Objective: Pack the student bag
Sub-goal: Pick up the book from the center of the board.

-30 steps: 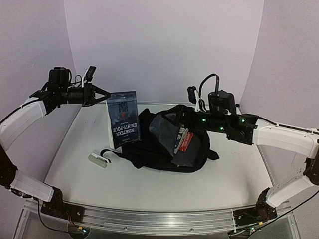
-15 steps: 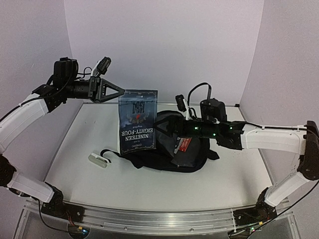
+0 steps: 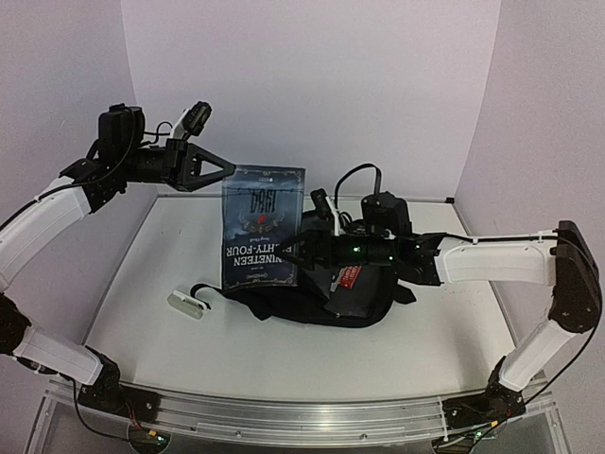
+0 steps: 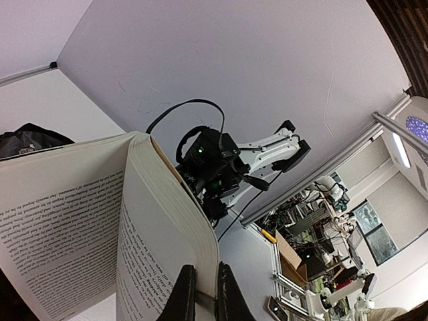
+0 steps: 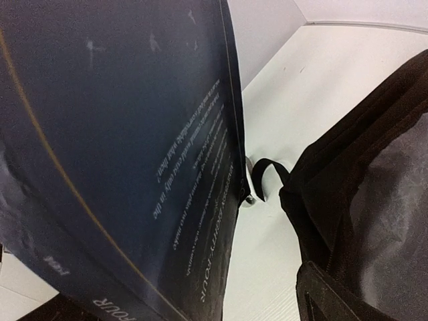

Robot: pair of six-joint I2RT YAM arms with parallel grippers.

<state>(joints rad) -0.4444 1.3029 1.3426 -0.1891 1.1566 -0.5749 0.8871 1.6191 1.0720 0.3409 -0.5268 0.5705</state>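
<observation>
Left gripper (image 3: 230, 170) pinching book (image 3: 263, 227); right gripper (image 3: 304, 248), opening unclear, above student bag (image 3: 284, 305).

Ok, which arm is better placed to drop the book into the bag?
Left. The left fingers are shut on the book, holding it in the air by the bag. The right arm reaches over the bag toward the book; its grip is unclear.

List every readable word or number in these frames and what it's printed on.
"1984": book cover, upside down from above.
"NINETEEN EIGHTY-FOUR": same cover, partly hidden.
Small print on cover and inside pages: too small to read.
Red label in backpack: blurred.
</observation>
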